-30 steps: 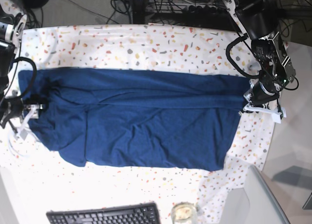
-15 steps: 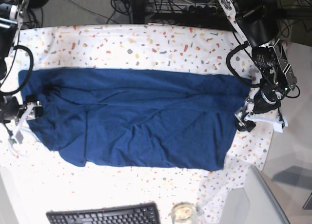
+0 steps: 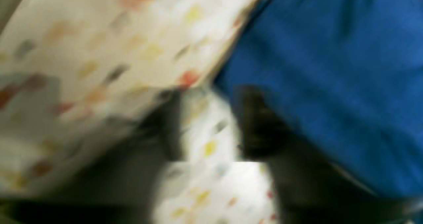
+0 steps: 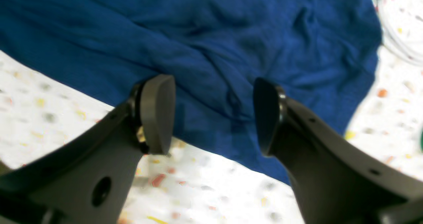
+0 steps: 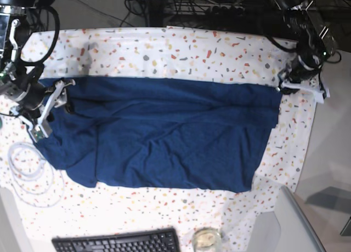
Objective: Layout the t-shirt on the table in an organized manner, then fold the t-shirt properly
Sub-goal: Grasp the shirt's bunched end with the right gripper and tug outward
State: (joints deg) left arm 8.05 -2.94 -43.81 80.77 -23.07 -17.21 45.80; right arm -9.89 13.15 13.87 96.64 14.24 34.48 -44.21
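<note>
Navy fabric dominates the scene: the t-shirt (image 5: 159,131) lies spread lengthwise across the table (image 5: 164,49), its white cloth speckled with terrazzo flecks, in the base view. At that view's left edge the right gripper (image 5: 50,108) hangs over the shirt's bunched end, just above a coil of white cable (image 5: 24,167) lying on the cloth. Along the bottom edge sit a black keyboard (image 5: 118,242) and, just right of it, a small glass jar (image 5: 206,239) holding something pale that cannot be made out. At the far right the left gripper (image 5: 299,83) sits beside the shirt's upper right corner.

The right wrist view shows what the overhead misses: the right gripper (image 4: 211,113) has its two dark pads (image 4: 158,113) standing well apart and empty, with wrinkled shirt (image 4: 205,42) and speckled cloth (image 4: 211,191) between and below them. The left wrist view is heavily blurred; the left gripper (image 3: 208,125) shows as two dark shapes with cloth (image 3: 82,62) between them and the shirt (image 3: 330,68) at right, but it is partly open.
</note>
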